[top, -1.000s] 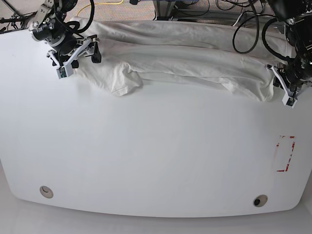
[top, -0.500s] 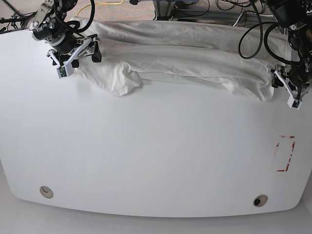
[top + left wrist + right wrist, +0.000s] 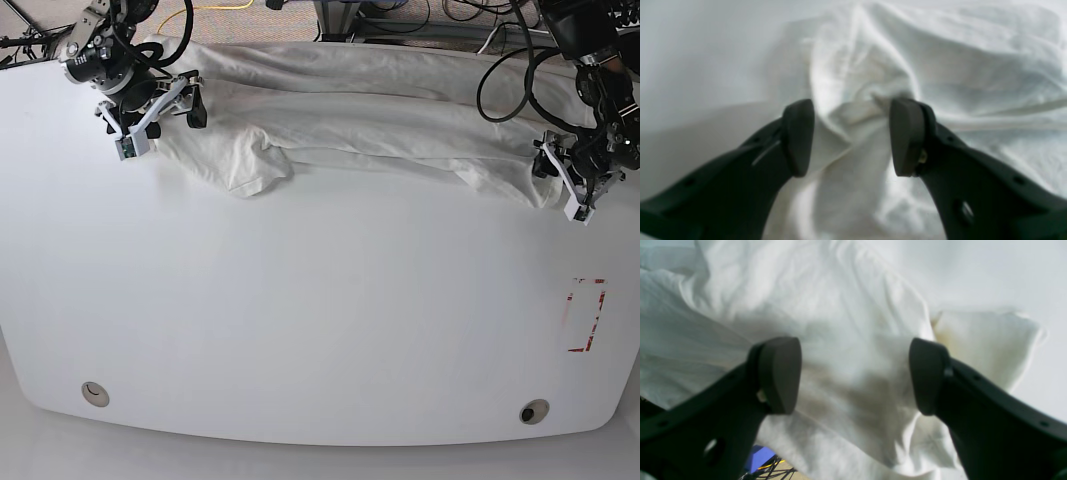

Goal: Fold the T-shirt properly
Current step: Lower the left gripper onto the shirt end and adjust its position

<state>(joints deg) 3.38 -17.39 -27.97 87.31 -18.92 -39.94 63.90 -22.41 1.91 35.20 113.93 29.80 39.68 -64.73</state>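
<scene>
White, wrinkled cotton T-shirt lies bunched along my table's far edge. My left gripper straddles a fold, jaws apart; my right gripper gapes wide above the cloth.

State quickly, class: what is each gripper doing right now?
Left gripper: open, fingers either side of a bunched fold of the T-shirt, not closed on it.
Right gripper: open over the T-shirt, holding nothing.

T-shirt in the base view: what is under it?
The T-shirt lies bunched along the white table's far edge. Only bare tabletop shows around it; whatever is beneath the cloth, including any print, is covered.
</scene>
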